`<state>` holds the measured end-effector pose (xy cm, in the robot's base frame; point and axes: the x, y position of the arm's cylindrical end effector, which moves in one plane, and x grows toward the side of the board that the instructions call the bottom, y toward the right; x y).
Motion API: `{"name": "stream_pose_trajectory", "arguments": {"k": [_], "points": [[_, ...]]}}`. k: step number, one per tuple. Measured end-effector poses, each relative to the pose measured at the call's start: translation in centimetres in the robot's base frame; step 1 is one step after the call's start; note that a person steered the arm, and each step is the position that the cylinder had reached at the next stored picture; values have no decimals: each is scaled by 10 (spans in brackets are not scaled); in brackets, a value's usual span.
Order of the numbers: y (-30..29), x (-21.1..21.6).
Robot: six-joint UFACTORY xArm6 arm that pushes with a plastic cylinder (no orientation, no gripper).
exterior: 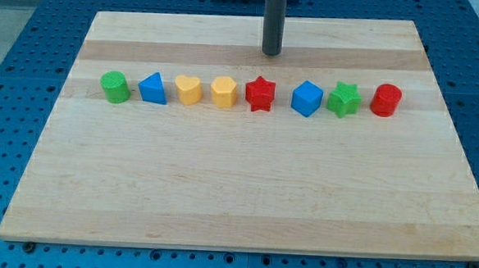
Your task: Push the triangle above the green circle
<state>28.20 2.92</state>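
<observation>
My tip (272, 53) rests on the far part of the board (236, 191), a bare rod end touching no block, well beyond the row and just right of the red star (260, 94). The blue triangle (152, 88) sits second from the left, just right of the green circle (115, 87). Rightward follow a yellow heart (188, 90), yellow hexagon (224, 92), the star, a blue cube (306, 98), green star (344, 100) and red cylinder (386, 101). No writing or labels can be read.
</observation>
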Motion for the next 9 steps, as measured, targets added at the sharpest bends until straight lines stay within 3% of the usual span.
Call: {"name": "stream_pose_trajectory", "arguments": {"k": [1, 2, 5, 6, 7, 9], "points": [[-6, -1], [-66, -1], [-298, 29], [-334, 41], [-334, 46], [-334, 129]]}}
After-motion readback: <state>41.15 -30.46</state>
